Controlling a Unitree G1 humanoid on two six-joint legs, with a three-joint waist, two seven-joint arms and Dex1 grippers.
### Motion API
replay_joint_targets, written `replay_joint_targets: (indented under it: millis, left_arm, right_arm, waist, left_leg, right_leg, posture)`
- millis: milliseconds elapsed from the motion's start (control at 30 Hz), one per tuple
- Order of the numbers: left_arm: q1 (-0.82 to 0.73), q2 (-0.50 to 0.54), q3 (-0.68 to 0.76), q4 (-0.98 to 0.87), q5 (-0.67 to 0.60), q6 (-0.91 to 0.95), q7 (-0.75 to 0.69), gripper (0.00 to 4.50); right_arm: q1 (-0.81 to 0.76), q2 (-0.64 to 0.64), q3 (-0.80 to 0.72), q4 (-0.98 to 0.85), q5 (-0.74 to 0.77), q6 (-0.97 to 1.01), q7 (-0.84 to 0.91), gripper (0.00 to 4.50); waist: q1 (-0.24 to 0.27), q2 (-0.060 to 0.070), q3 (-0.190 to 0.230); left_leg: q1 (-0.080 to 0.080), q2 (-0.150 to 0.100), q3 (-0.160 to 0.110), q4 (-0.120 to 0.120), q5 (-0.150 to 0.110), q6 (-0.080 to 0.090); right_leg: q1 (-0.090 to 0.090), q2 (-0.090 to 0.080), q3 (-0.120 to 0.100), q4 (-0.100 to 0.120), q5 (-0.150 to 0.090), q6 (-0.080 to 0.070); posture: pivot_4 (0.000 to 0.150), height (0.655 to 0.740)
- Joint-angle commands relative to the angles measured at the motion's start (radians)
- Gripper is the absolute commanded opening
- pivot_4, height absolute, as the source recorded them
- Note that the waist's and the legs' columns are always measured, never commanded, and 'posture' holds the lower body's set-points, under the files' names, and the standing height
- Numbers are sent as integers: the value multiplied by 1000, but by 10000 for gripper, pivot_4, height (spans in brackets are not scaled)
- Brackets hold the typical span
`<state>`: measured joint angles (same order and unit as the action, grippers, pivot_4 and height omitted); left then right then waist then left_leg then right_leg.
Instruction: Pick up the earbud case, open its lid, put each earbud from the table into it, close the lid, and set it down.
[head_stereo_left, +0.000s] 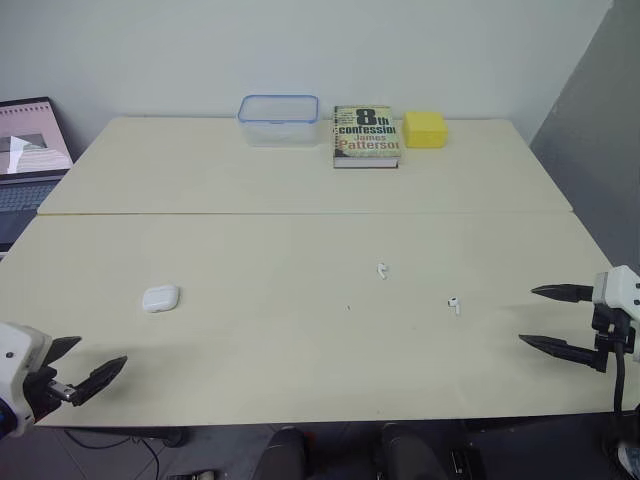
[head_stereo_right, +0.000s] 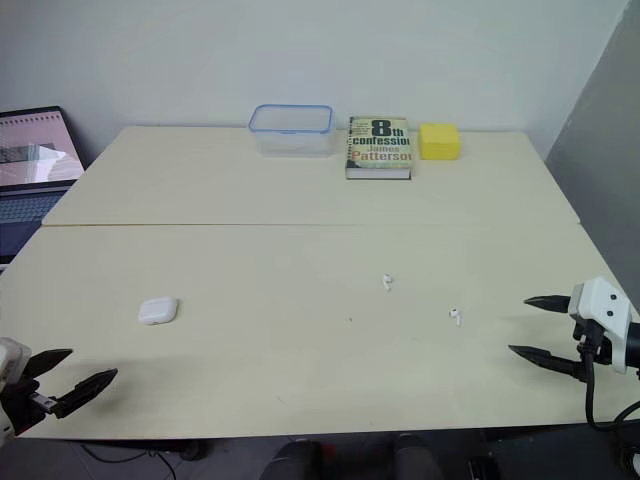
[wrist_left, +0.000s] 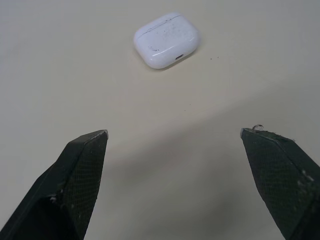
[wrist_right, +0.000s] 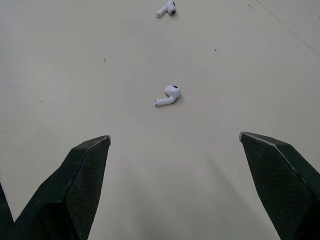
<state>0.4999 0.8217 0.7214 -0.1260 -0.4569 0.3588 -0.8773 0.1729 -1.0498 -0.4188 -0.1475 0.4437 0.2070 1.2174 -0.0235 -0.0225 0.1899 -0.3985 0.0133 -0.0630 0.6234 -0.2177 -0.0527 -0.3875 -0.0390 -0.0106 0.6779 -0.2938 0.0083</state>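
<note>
A white earbud case (head_stereo_left: 160, 298) lies shut on the cream table, left of centre; the left wrist view shows the case (wrist_left: 166, 40) ahead of the fingers. My left gripper (head_stereo_left: 92, 362) hovers open near the front left edge, a short way in front of the case. Two white earbuds lie apart on the table: one earbud (head_stereo_left: 381, 270) near the middle, the other earbud (head_stereo_left: 454, 304) to its right and nearer me. My right gripper (head_stereo_left: 542, 317) stands open right of that second earbud (wrist_right: 168, 95), with nothing between its fingers.
At the back of the table stand a clear plastic container (head_stereo_left: 279, 119), a paperback book (head_stereo_left: 366, 136) and a yellow block (head_stereo_left: 424, 129). A laptop (head_stereo_left: 30, 150) sits off the table's left side. A seam (head_stereo_left: 300, 213) runs across the tabletop.
</note>
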Motion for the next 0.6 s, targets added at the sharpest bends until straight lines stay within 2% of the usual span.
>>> replay_joint_targets:
  millis: [33, 600]
  left_arm:
    - [-22, 4, 30, -2, -5, -22, -5, 45000]
    - [-54, 17, 54, -39, -54, 39, -77, 45000]
  right_arm:
    - [0, 4, -35, -2, -4, -9, -5, 43388]
    - [-45, 7, 11, 36, -11, 19, 13, 43388]
  waist:
    - [0, 0, 0]
    - [-1, 0, 0]
  left_leg:
    - [0, 0, 0, 0, 0, 0]
    - [1, 0, 2, 0, 0, 0]
  right_leg:
    - [0, 0, 0, 0, 0, 0]
    - [0, 1, 0, 1, 0, 1]
  posture:
    - [1500, 7400]
    - [1500, 7400]
